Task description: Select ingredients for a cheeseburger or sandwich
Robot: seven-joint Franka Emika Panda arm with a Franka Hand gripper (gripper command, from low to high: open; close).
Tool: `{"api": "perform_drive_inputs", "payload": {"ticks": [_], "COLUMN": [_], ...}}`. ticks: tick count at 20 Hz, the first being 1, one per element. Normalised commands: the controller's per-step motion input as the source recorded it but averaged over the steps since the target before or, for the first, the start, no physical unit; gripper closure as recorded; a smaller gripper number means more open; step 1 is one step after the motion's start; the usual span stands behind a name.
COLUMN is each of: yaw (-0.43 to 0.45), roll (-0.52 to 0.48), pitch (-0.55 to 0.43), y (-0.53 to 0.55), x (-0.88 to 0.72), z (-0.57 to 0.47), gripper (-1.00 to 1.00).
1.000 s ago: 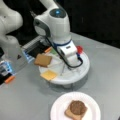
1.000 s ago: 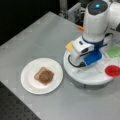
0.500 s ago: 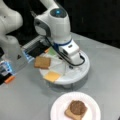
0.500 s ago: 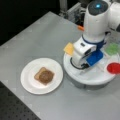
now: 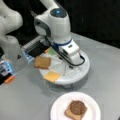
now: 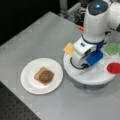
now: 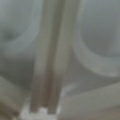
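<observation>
- Whether the jaws stand open or closed cannot be told: the gripper (image 5: pixel 70 67) is lowered into the middle of the round white tray (image 5: pixel 83 71), and its fingertips are hidden by the arm's own body in both front views; the wrist view is filled by pale tray dividers at close range, with no ingredient seen between the fingers.
- At a front view's left on the tray, a tan toast slice (image 5: pixel 42 62) is seen lying flat, partly overhanging the rim.
- Just below it, the yellow-orange cheese square (image 5: pixel 52 76) is found flat in its compartment, near the gripper but apart from it.
- Toward a front view's bottom, the white plate (image 5: pixel 60 105) is seen bearing another toast slice (image 5: pixel 69 113) with the dark brown patty (image 5: pixel 77 107) set on top, so two layers of the sandwich are judged already placed.
- In a front view, the green leaf piece (image 6: pixel 113 48) and the red disc (image 6: pixel 114 67) are seen at the tray's right side, both untouched.
- The pieces are judged light, thin and fairly stiff, probably smooth-faced and apt to slip; because they lie flat, a hold across two opposite edges is judged best, the cheese being thinnest and hardest to catch.
</observation>
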Motion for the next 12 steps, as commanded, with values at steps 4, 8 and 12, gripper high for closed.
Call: {"api": "perform_drive_inputs", "payload": {"ticks": [4,8,12], "yaw": [-0.032,-0.087,-0.104], "roll": [-0.008,0.01,0.0], "pitch": [0.117,0.16,0.153], "y": [0.17,0.16,0.08], "x": [0.44,0.32,0.16], "z": [0.52,0.53,0.37], "gripper": [-1.0,-1.0,-1.0]}}
